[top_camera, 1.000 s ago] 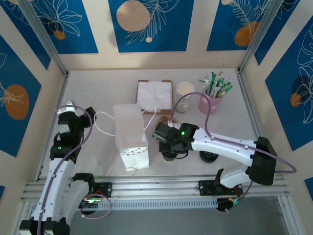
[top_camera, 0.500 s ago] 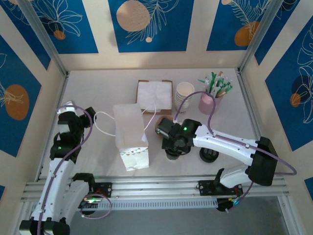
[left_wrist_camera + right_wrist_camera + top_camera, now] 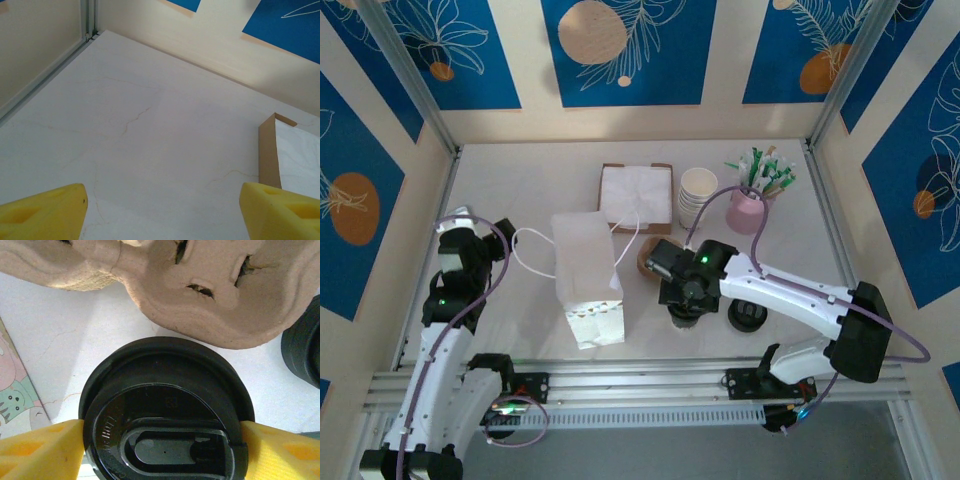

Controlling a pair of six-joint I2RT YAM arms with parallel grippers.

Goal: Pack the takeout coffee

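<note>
One lidded cup, the takeout coffee (image 3: 165,405), stood upright on the table (image 3: 150,125) under the right arm's wrist, not yet in anything. The right gripper (image 3: 161,450) straddled its black lid with the jaws set wide and a yellow pad against the rim at nine o'clock and at three o'clock. Whether they squeezed or merely flanked it, I could not tell. In the wrist view the brown pulp cup carrier (image 3: 200,300) lay just beyond the cup at twelve o'clock, apart from it. A loose black lid (image 3: 747,316) sat near at three o'clock in the overhead view, and the white paper bag (image 3: 587,280) stood at nine o'clock. The left gripper (image 3: 162,210) hung well off to nine o'clock, fingers spread wide on nothing. The step in hand looked to be the grasp (or its adjustment). The next move probably called for a firm, level hold, a straight lift, and a short carry to a carrier hole.
</note>
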